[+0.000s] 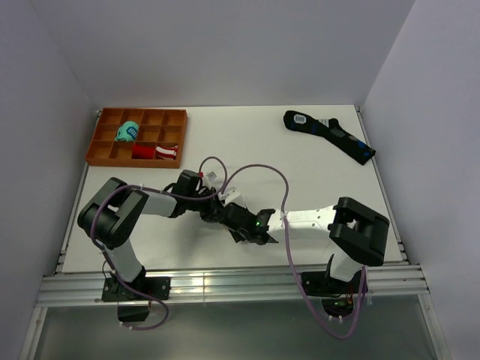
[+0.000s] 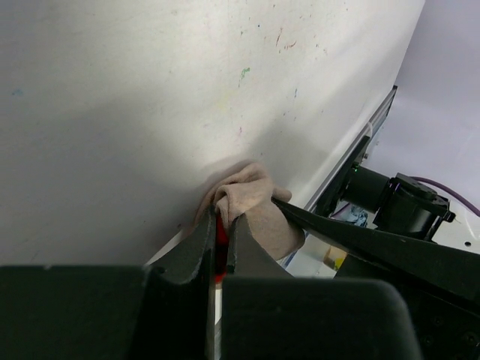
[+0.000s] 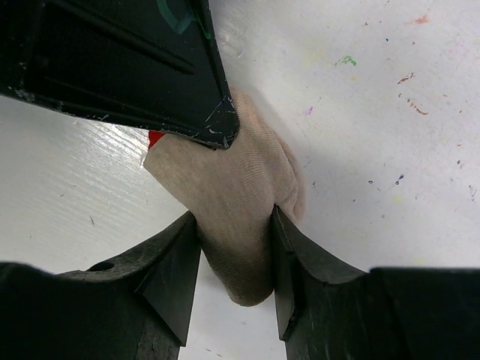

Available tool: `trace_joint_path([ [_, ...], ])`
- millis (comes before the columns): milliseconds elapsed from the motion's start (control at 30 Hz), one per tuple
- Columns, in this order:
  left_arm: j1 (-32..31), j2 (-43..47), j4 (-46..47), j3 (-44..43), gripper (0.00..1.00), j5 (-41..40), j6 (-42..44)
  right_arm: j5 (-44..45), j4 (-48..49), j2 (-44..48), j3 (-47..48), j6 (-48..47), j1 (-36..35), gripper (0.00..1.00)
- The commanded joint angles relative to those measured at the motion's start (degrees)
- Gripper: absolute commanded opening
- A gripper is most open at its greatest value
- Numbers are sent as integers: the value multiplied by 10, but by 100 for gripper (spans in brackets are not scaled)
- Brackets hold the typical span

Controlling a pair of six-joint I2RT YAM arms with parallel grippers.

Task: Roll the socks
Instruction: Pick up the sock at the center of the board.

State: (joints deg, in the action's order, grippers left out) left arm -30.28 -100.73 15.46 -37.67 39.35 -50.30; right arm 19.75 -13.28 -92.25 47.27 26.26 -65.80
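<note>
Right gripper (image 3: 236, 225) squeezes the socks (image 3: 225, 172), a beige roll showing red.

Left end effector (image 2: 220, 229) is pinching the beige socks (image 2: 255, 199) at the red end, jaws nearly together. Right end effector's finger (image 2: 352, 238) is touching the bundle, which is lying on the speckled white desk (image 2: 135, 97).

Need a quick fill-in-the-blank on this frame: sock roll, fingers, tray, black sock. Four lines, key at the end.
1. The sock roll squeezed between the right fingers is ____ in colour.
2. Between the left fingers a strip of ____ fabric shows.
3. The orange tray holds ____ rolled bundles.
4. The black sock lies on the far ____ side of the robot.
Missing words: beige; red; two; right.
</note>
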Motion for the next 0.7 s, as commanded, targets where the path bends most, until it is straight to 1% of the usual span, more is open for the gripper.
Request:
trace_joint_path([
  [0, 16, -18, -40, 37, 0, -131, 27, -66, -54, -38, -22, 51, -31, 29],
  [67, 16, -5, -36, 48, 0, -133, 20, -64, -43, -33, -29, 57, -35, 26],
  [167, 16, 39, -39, 59, 1, -152, 10, -64, -33, -43, -31, 65, -34, 17],
  [200, 16, 51, -53, 59, 2, -159, 8, -64, -28, -47, -33, 68, -35, 15],
  [233, 16, 62, -59, 60, 5, -176, 4, -63, -26, -50, -33, 74, -35, 13],
  [267, 16, 74, -65, 61, 13, -186, -2, -62, -19, -59, -33, 75, -36, 11],
  [300, 17, 100, -73, 63, 17, -197, -7, -60, -17, -62, -33, 78, -38, 7],
  [333, 17, 114, -87, 63, 22, -207, -11, -59, -14, -65, -31, 81, -40, 6],
  [367, 17, 126, -98, 62, 29, -231, -14, -57, -7, -72, -31, 83, -42, 5],
  [533, 17, 200, -168, 53, 43, -284, 3, -64, 25, -85, -38, 80, -44, 2],
  [600, 17, 238, -170, 59, 44, -304, 11, -74, 34, -87, -42, 76, -44, 1],
  [633, 17, 255, -163, 78, 45, -310, 10, -75, 40, -88, -42, 75, -44, 0],
  [667, 17, 290, -161, 89, 46, -326, 3, -77, 39, -92, -41, 74, -44, 0],
])
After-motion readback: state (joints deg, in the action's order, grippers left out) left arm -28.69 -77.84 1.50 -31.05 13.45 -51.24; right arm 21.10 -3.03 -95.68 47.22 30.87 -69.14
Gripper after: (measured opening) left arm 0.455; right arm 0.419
